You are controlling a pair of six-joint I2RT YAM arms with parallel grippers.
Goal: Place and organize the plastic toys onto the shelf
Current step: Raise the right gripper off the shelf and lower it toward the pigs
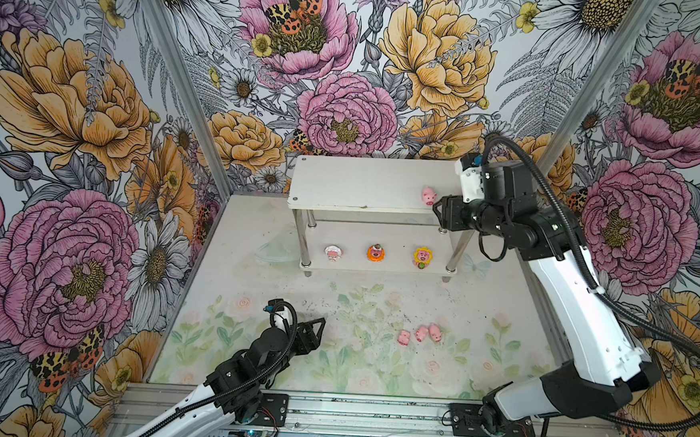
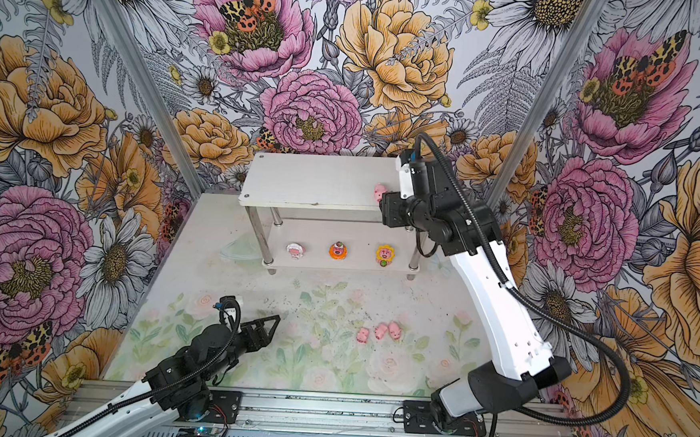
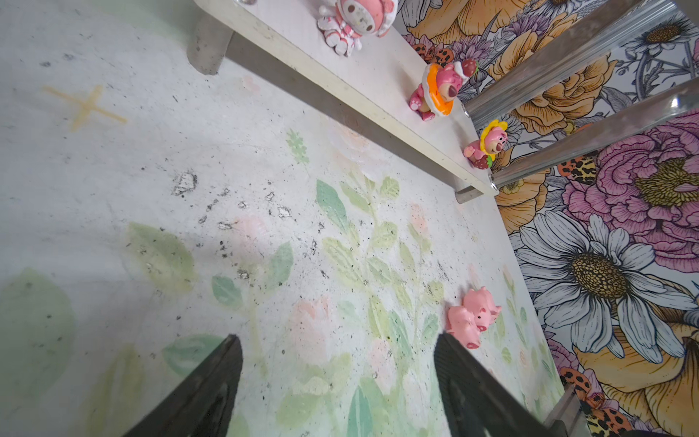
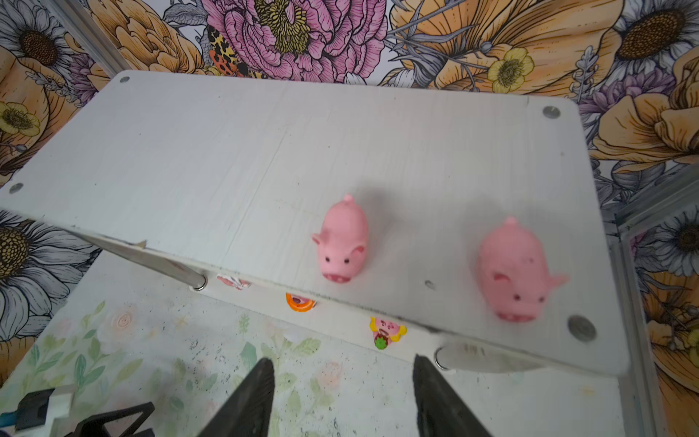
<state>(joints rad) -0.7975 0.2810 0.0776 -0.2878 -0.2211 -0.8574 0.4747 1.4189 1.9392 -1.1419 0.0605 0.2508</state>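
Two pink pigs [image 4: 342,240] stand on the shelf [image 4: 227,151], on its top tier just beyond the right gripper [image 4: 342,363], whose fingers are spread with nothing between them. Three more pigs [image 1: 421,333] lie on the table [image 1: 233,262] ahead of the left gripper [image 3: 336,338], likewise spread and empty. Three flower-rimmed figures [image 1: 375,252] sit on the lower tier.

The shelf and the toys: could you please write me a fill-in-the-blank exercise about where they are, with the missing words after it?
1. On the lower tier of the shelf, the orange toy stands ___ the white toy and the yellow toy.
2. In the right wrist view, ___ pink pigs stand on the top tier.
3. On the table, in front of the shelf, lie ___ more pigs.

Missing words: between; two; three.
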